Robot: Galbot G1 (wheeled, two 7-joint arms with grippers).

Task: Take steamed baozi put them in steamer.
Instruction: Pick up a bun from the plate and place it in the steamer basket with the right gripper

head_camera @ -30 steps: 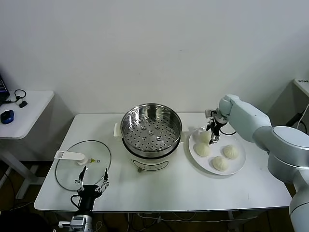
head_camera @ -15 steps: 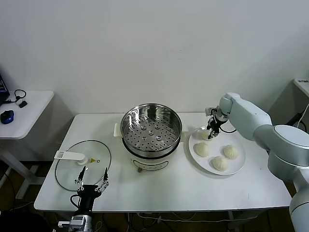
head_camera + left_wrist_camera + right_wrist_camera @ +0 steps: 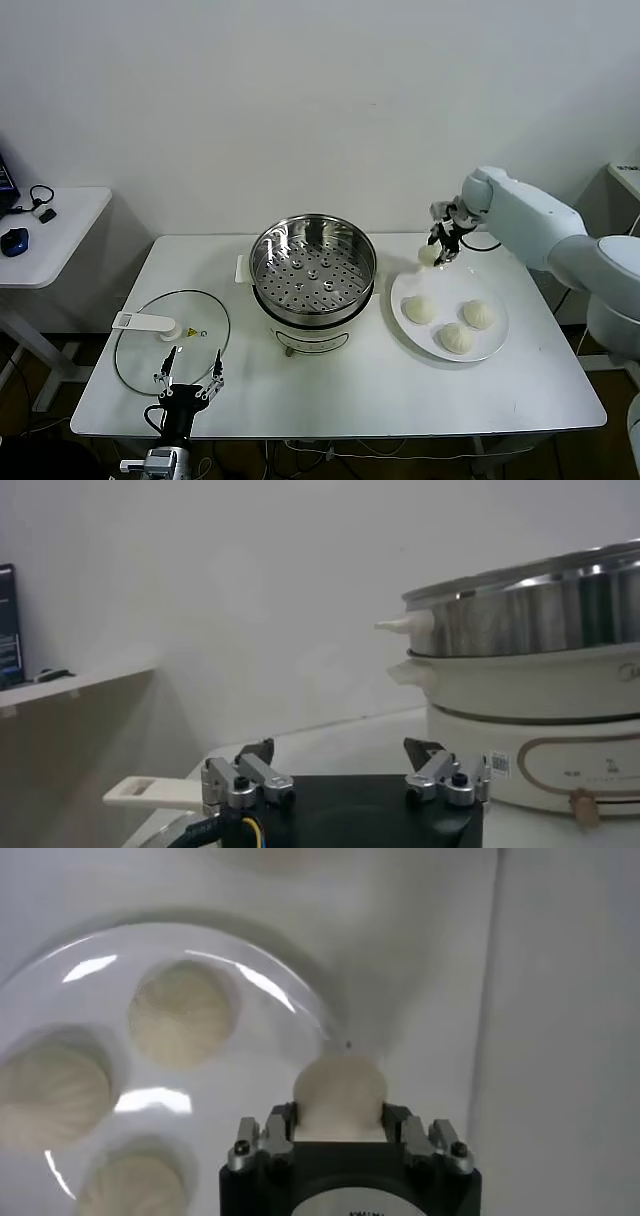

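right end effector (image 3: 441,246) clenched on a baozi (image 3: 430,255), above the plate (image 3: 496,340)

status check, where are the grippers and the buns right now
Right gripper shut on one baozi, lifted above plate. Left gripper open, parked by glass lid. Three baozi on plate. Steamer open, path clear.

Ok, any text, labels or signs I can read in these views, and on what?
Nothing legible.
Steamer: small white sticker on its base, print too small to read.
Glass lid: yellow warning-triangle sticker by the handle, no readable words.
Right gripper: partial lettering on its body, cut off.
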